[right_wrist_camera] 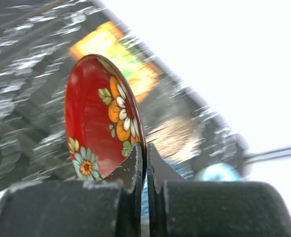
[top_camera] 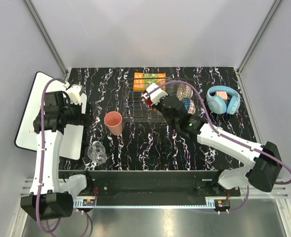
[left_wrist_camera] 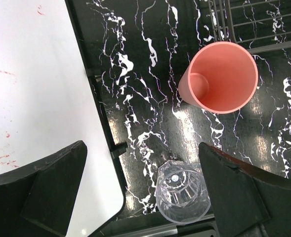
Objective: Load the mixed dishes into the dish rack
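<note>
Red floral bowl (right_wrist_camera: pixel 103 118) held on edge over the dish rack (top_camera: pixel 133 111).
The right fingers (right_wrist_camera: pixel 130 173) are clamped tight on the bowl's rim, keeping it upright above the left-middle part of the wire grid (the background in the wrist view is blurred). The left fingers (left_wrist_camera: pixel 51 192) are spread wide and grip nothing, hovering above the bench (left_wrist_camera: pixel 150 98), where the pink cup (left_wrist_camera: pixel 219 76) and the small clear glass cup (left_wrist_camera: pixel 182 192) stand apart, left of the rack.
</note>
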`<action>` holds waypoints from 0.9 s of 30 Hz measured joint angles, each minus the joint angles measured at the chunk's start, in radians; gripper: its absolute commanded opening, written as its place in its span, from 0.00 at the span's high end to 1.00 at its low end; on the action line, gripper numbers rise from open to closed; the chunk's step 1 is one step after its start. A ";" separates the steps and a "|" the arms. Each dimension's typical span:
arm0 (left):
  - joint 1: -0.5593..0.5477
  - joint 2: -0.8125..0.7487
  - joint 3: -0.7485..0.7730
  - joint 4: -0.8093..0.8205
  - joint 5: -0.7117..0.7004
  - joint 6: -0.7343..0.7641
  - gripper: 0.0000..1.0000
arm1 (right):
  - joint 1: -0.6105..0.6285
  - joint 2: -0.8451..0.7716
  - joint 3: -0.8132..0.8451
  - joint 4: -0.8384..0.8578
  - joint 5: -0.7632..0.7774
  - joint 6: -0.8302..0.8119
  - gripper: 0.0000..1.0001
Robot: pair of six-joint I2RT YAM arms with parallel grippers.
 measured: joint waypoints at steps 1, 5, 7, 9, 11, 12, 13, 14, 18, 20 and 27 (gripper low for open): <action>0.000 0.000 -0.002 0.001 0.000 0.000 0.01 | -0.022 0.000 -0.006 0.048 0.001 -0.069 1.00; 0.000 -0.001 -0.015 0.008 -0.003 0.000 0.01 | -0.100 0.001 -0.047 0.185 -0.016 -0.335 1.00; 0.000 -0.005 -0.031 0.010 -0.011 0.000 0.01 | -0.132 0.015 -0.051 0.216 -0.029 -0.458 1.00; 0.000 -0.008 -0.044 0.011 -0.016 0.001 0.01 | -0.159 0.036 -0.054 0.246 -0.045 -0.572 1.00; 0.000 -0.007 -0.055 0.013 -0.020 0.000 0.01 | -0.178 0.051 -0.064 0.255 -0.069 -0.660 1.00; 0.000 -0.007 -0.059 0.013 -0.021 0.000 0.01 | -0.185 0.058 -0.070 0.252 -0.081 -0.694 1.00; 0.000 -0.007 -0.061 0.013 -0.021 0.000 0.01 | -0.189 0.065 -0.074 0.247 -0.093 -0.725 1.00; 0.000 -0.006 -0.061 0.013 -0.021 0.000 0.01 | -0.191 0.073 -0.076 0.243 -0.100 -0.751 1.00; 0.000 0.005 -0.061 0.027 -0.022 0.000 0.01 | -0.192 0.102 -0.082 0.223 -0.139 -0.811 1.00; 0.000 0.016 -0.061 0.035 -0.022 0.000 0.01 | -0.193 0.109 -0.085 0.219 -0.155 -0.827 1.00; 0.000 0.037 -0.061 0.058 -0.023 0.000 0.01 | -0.218 0.134 -0.085 0.217 -0.206 -0.847 1.00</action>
